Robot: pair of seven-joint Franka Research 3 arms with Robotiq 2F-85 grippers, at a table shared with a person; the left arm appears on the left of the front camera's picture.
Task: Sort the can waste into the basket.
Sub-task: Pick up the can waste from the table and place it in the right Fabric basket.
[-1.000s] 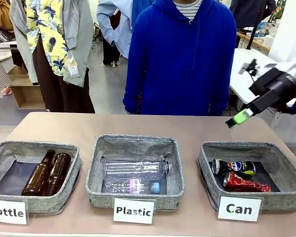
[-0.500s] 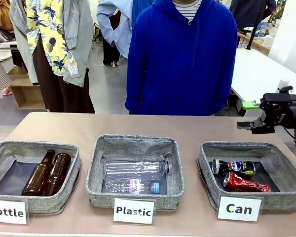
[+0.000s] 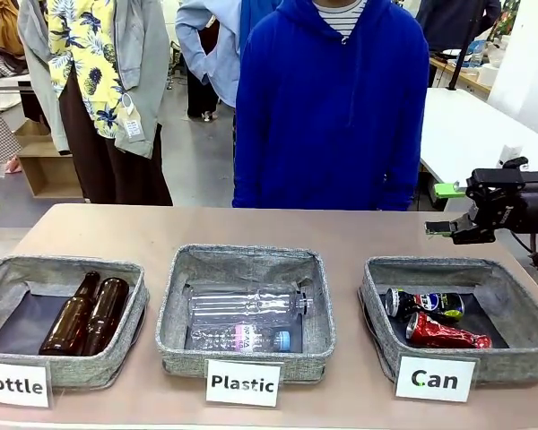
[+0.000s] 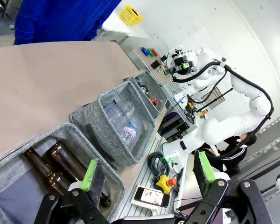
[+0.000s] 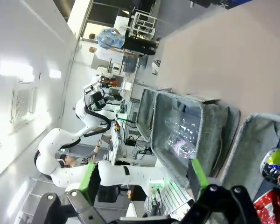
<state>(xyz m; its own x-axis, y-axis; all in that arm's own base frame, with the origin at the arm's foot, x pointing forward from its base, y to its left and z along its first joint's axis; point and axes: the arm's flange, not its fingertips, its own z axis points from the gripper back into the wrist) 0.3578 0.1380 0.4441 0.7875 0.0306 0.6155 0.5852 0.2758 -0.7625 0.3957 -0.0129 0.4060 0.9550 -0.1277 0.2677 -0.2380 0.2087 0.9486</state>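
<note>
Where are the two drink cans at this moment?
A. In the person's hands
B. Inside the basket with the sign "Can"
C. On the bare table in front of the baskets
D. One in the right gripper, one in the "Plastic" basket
B: the red can and the dark can both lie inside the Can basket.

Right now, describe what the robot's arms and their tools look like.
Both arms are glossy white with rounded joints; the right arm carries black cables along it. Each ends in a black two-finger tool with bright green pads. The right tool shows black angular linkages with silver bolts, and one green pad catches the light. The left tool looks the same: black linkages, green pads.
</note>
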